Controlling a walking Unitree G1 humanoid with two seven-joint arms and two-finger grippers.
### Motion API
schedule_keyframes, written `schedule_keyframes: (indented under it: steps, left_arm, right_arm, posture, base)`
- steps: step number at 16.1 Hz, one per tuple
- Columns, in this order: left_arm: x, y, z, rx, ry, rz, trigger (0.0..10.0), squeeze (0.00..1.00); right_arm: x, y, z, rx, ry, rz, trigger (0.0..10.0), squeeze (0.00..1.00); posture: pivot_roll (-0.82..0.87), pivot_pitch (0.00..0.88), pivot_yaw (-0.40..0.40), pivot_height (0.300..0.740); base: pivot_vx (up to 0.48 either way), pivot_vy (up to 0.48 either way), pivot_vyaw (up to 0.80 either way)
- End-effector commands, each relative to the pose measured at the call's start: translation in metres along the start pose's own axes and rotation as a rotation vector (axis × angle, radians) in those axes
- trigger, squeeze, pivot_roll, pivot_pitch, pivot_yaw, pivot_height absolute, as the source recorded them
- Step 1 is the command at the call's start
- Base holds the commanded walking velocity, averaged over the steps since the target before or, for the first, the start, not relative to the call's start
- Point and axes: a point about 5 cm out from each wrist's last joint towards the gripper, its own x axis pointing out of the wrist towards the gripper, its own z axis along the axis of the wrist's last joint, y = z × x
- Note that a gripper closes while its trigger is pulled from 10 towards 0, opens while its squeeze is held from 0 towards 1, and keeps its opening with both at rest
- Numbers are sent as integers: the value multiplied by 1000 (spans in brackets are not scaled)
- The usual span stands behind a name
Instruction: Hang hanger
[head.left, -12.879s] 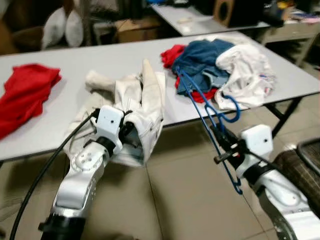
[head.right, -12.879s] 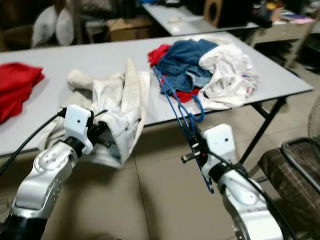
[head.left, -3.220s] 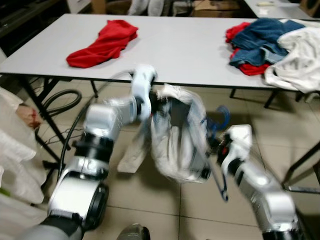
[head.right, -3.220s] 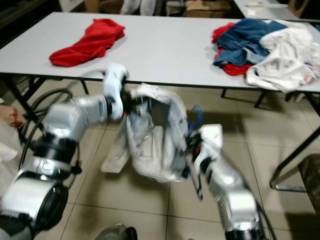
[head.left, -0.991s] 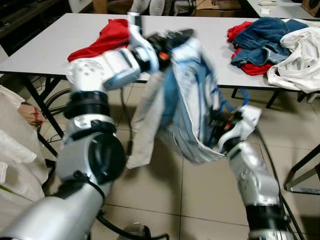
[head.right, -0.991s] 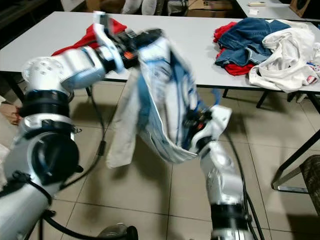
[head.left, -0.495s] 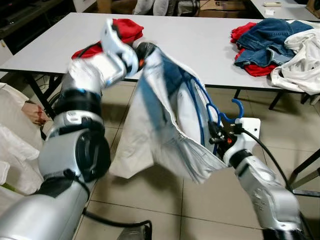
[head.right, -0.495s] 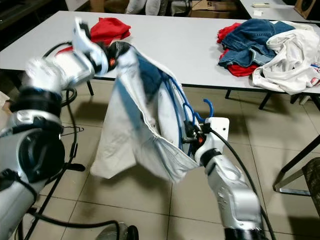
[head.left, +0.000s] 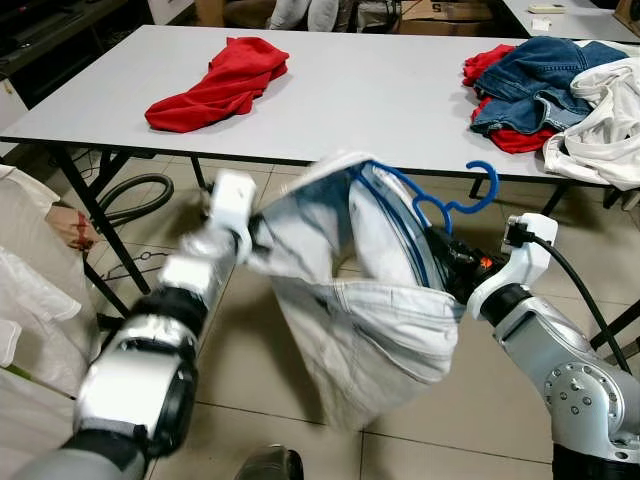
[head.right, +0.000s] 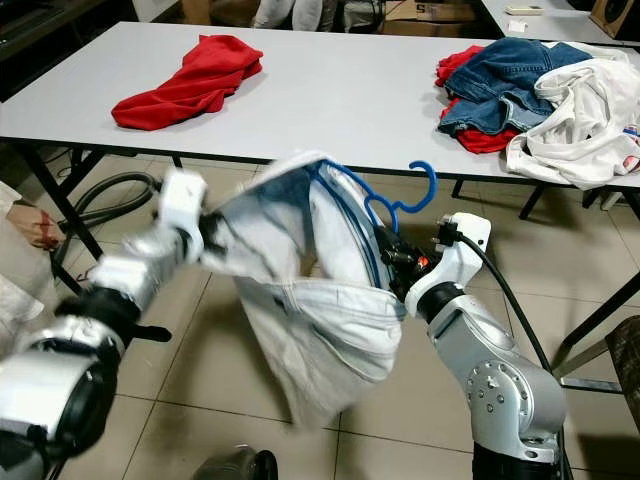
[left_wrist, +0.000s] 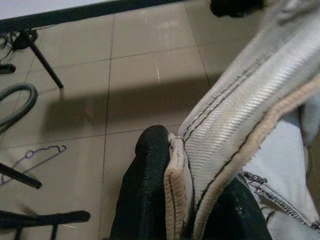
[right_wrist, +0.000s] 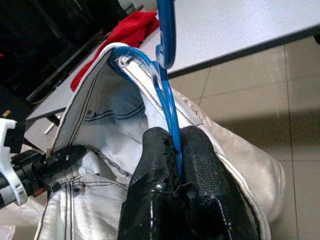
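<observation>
A blue plastic hanger (head.left: 455, 195) sits inside the waistband of a white denim garment (head.left: 370, 320), with its hook sticking up above the cloth. My right gripper (head.left: 452, 263) is shut on the hanger's neck; in the right wrist view its fingers (right_wrist: 197, 160) pinch the blue hanger (right_wrist: 165, 30). My left gripper (head.left: 257, 233) is shut on the waistband's other side, seen close in the left wrist view (left_wrist: 187, 190). The garment hangs stretched between both grippers above the tiled floor, in front of the table.
The grey table (head.left: 380, 100) behind holds a red cloth (head.left: 220, 85) and a heap of blue, red and white clothes (head.left: 560, 90). Table legs, a grey hose (head.left: 130, 195) and a person in white clothes (head.left: 25, 300) stand at the left. More table legs (head.left: 615, 335) are at the right.
My left arm has dropped from table height to lower left, pulling the waistband down and wide. The garment now sags between the grippers, and the hanger's hook stands clear above it.
</observation>
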Motion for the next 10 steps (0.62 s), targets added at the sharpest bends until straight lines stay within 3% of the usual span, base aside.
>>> schedule_keyframes:
  steps: [1,3,4,6,9,10]
  left_arm:
    - [-1,-4,-17,50,39,-16,0,0]
    - [-1,-27,-39,61,56,-74,0,0]
    - [-1,-31,-40,49,53,-85,0,0]
    - [-1,-44,-38,1,13,-149,0,0]
    - [-3,-50,-39,76,-5,-200,0,0]
    - [-4,-55,-36,65,-33,-231,1961,0]
  right_arm:
    - [-5,1,28,-14,-122,-6,10000,0]
    - [-2,4,32,-43,-94,-5,10000,0]
    - [-1,5,34,-51,-89,-6,10000,0]
    - [1,3,35,-192,-35,-28,10000,0]
    - [3,3,42,-208,-53,-53,10000,0]
    - [3,3,43,-220,-53,-53,10000,0]
  posture:
    - [-23,0,59,740]
    - [-27,0,43,740]
    - [-27,0,39,740]
    - [-24,0,33,740]
    - [-33,0,37,740]
    - [-33,0,37,740]
  base:
    - [0,0,0]
    - [0,0,0]
    - [0,0,0]
    - [0,0,0]
    - [0,0,0]
    - [0,0,0]
